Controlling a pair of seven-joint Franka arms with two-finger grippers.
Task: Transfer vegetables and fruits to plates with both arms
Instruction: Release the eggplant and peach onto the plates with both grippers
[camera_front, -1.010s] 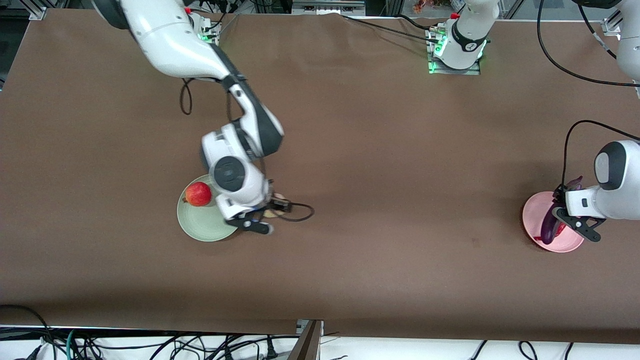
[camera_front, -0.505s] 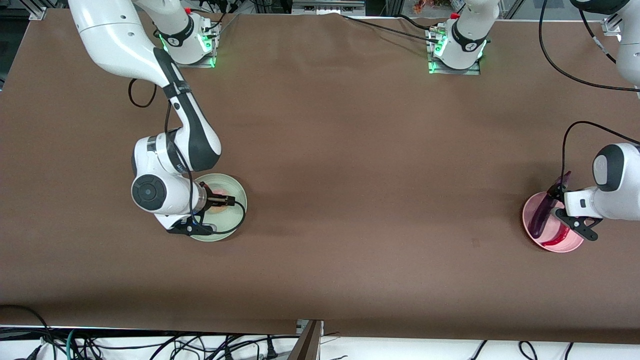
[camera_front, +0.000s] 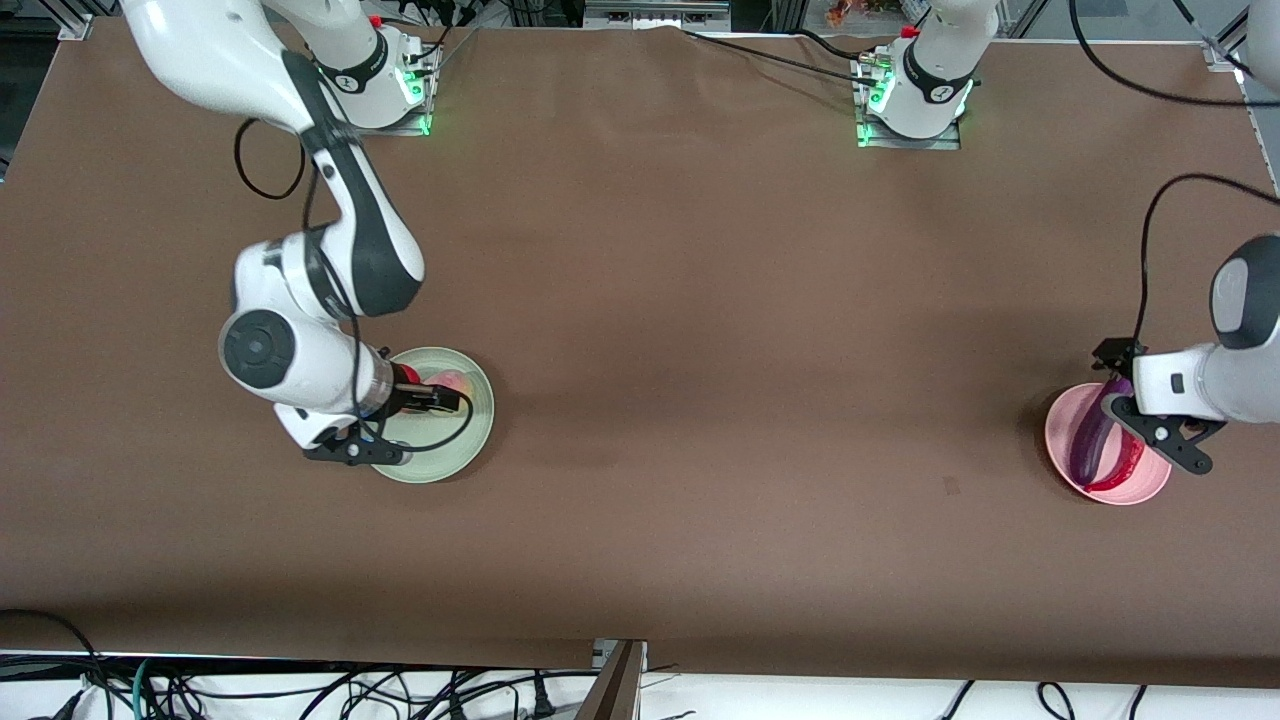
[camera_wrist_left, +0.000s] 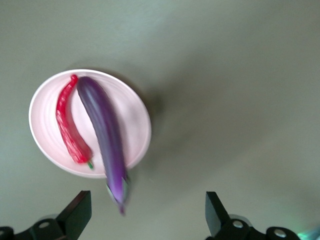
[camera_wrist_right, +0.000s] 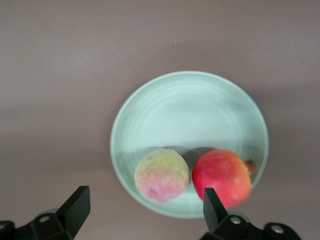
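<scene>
**Fruit on the green plate, vegetables on the pink plate, both hands empty**

A pale green plate (camera_wrist_right: 189, 95) is seen on the brown bench (camera_front: 700, 300) toward the right arm's end. On it lie a yellow-pink peach (camera_wrist_right: 162, 174) and a round red fruit with a small crown (camera_wrist_right: 222, 177), which looks like a pomegranate; the two are side by side and close together. The right hand (camera_wrist_right: 142, 220) is held over this plate with its fingers (camera_wrist_right: 75, 205) spread wide and nothing between them. In the front view the fruits are largely hidden by the right arm's wrist.

Toward the left arm's end, a pink plate (camera_wrist_left: 45, 105) carries a red chili pepper (camera_wrist_left: 69, 125) and a purple eggplant (camera_wrist_left: 105, 135). The two lie lengthwise beside each other. The eggplant's stem end juts out over the plate's rim. The left hand (camera_wrist_left: 145, 215) is held above this plate, its fingers (camera_wrist_left: 77, 210) wide apart and holding nothing.
</scene>
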